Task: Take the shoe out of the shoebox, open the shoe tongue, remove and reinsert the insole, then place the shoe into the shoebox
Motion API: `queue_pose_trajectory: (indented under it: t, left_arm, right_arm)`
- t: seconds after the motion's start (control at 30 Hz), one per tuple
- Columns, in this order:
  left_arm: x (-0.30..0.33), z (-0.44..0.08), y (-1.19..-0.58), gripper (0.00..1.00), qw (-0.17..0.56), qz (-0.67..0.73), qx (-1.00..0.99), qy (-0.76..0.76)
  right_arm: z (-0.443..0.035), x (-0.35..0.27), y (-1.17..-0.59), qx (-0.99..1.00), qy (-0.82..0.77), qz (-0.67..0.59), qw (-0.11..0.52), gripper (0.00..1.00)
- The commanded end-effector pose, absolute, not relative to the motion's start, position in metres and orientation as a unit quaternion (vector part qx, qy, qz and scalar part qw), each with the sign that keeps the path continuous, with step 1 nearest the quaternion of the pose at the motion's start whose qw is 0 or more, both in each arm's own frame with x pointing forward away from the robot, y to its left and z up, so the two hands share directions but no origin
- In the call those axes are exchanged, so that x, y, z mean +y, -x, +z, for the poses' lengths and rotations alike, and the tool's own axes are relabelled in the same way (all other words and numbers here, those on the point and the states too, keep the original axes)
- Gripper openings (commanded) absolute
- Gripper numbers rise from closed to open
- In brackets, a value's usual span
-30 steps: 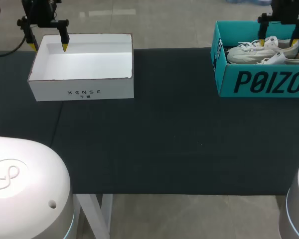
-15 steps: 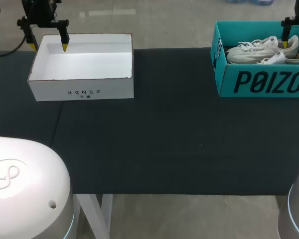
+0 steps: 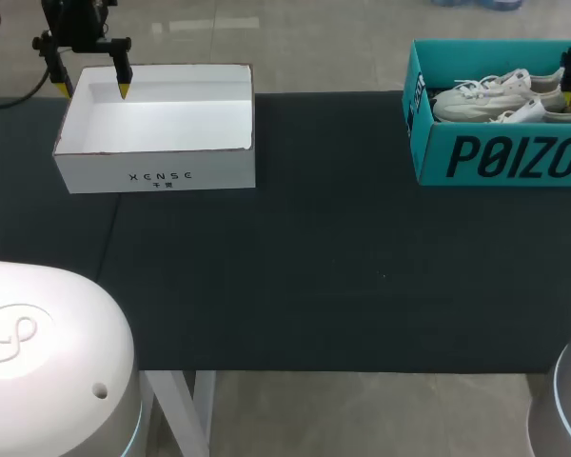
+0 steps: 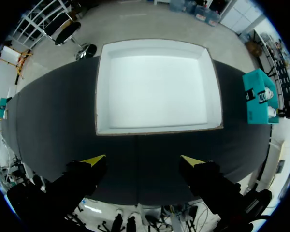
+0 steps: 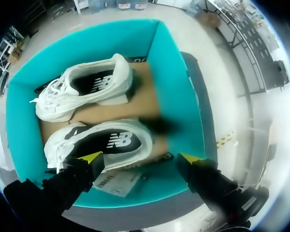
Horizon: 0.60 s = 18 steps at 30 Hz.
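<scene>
The right gripper (image 5: 141,158) hangs over the edge of the teal shoebox (image 5: 173,72), fingers spread and empty. Inside, the nearer shoe (image 5: 104,141) lies just ahead of 1 yellow tip, untouched, with the farther shoe (image 5: 87,89) beyond it. The left gripper (image 4: 143,160), likewise spread and empty, hovers above the white box (image 4: 154,82).

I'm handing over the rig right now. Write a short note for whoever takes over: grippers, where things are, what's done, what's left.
Left gripper: open, holding nothing, above the white box.
Right gripper: open, holding nothing, above the teal shoebox.
Things: two white shoes lie side by side inside the shoebox.
Done: nothing yet; no shoe is gripped.
Left: lift one shoe out, open its tongue, pull and refit the insole, return the shoe to the shoebox.
</scene>
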<state>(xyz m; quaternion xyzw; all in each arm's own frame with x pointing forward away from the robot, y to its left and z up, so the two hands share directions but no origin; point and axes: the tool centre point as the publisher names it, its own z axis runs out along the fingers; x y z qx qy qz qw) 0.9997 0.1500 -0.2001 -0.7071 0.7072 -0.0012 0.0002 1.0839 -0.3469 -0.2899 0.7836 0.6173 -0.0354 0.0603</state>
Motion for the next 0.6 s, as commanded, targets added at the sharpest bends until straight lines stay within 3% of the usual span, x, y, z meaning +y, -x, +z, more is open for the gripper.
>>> queue_pose_trajectory:
  t: [0.03,0.6]
  left_arm:
    - [0.150,-0.200,-1.000,1.00,0.000,0.000,0.707,0.707]
    - [0.150,-0.200,-1.000,1.00,0.000,0.000,0.707,0.707]
  right_arm:
    - [-0.310,-0.349,-1.089,0.621,-0.781,-0.034,0.065,1.00]
    - [-0.362,-0.366,-1.098,0.634,-0.770,-0.035,0.060,1.00]
